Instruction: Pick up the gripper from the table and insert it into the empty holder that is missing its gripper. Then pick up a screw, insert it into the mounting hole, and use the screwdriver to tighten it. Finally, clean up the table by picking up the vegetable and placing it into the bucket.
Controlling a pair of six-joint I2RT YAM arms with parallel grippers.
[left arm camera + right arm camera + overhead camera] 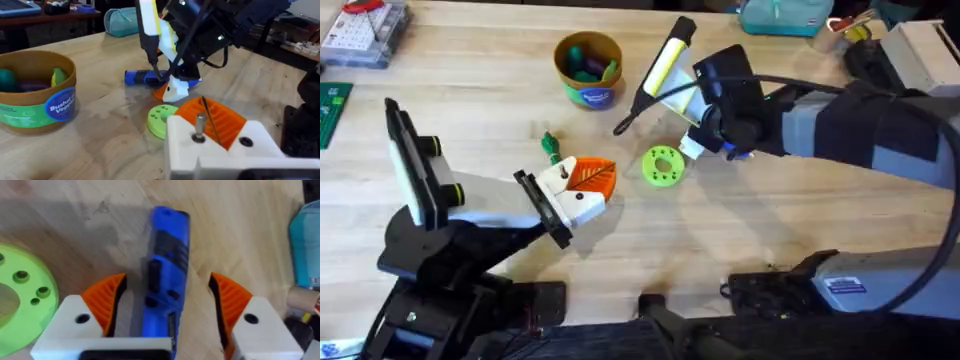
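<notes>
1. Right gripper: white finger blocks with orange ribbed pads. It is spread wide, one pad on each side of the screwdriver, with a gap on both sides and nothing gripped.
2. Screwdriver: blue, cylindrical body with dark bands, lying flat on the bench, which is pale wood with visible grain.
3. Lime-green disc: round, matte plastic look, centre bore plus a ring of smaller holes, flat on the bench. In the overhead view it is at 7 o'clock from the right gripper and 3 o'clock from the left gripper.
4. Left gripper: same white-and-orange build, low over the bench just beside the disc. A small metal pin stands up from its white finger block. Can't tell whether it is open or closed.
5. Small green piece on the bench at 10 o'clock from the left gripper.
6. Bucket: round, tan wall with a green-and-blue label band, at 12 o'clock from the left gripper. It holds green and purple toy vegetables.
7. Yellow-and-black part of the right arm, long and slim, at 3 o'clock from the bucket.
</notes>
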